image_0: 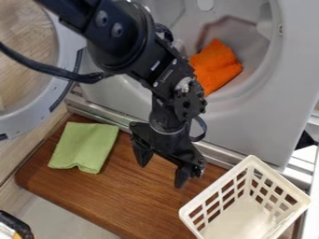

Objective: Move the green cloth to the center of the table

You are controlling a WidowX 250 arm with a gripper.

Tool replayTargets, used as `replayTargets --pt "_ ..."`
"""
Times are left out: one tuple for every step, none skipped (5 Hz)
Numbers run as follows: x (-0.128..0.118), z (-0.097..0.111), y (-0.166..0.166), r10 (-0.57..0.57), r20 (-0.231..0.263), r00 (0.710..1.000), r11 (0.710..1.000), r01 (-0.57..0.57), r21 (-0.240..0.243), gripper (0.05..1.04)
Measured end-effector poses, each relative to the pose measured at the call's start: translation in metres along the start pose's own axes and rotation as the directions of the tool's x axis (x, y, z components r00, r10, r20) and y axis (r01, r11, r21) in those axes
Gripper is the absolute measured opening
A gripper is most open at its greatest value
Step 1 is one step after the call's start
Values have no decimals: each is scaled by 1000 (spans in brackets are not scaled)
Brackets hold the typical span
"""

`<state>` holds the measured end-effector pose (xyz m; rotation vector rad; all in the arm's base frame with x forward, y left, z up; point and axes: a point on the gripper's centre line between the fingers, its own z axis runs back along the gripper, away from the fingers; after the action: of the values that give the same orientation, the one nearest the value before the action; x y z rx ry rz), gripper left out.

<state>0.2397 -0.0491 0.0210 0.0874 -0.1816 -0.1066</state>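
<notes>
"Over the middle of the wooden board, what do you see?"

"The black gripper (162, 172), hanging down from the arm (118, 28), which comes in from the far left. Its two fingers stand well apart, with brown wood between the tips. It's open."

"And the green cloth (87, 144)?"

"Lying flat on the left end of the board (124, 200), left of the gripper and apart from it. It's roughly a rectangle, with a little wave in its near edge."

"So it's off to the side, then, rather than at the center?"

"Yes, well left of center."

"What about the right side?"

"A white basket (240, 219) with a grid of holes in its walls sits at the near right. I can see down into it."

"And at the far side?"

"A pale machine front (249, 121) with a round opening. An orange cloth (215, 65) lies inside, right of the arm. The machine's round door (25, 123) stands open on the left, and a black cable (37, 63) crosses in front of it to the arm."
</notes>
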Motion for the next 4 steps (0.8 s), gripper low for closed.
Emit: replayTargets --pt "-4 -4 0 -2 -19 1000 1000 2 1 999" --pt "-7 -8 26 102 -40 994 995 -101 5 999" --pt "-12 -23 73 248 -55 967 969 -248 6 999" --pt "-19 -47 115 345 -100 933 938 -345 22 999"
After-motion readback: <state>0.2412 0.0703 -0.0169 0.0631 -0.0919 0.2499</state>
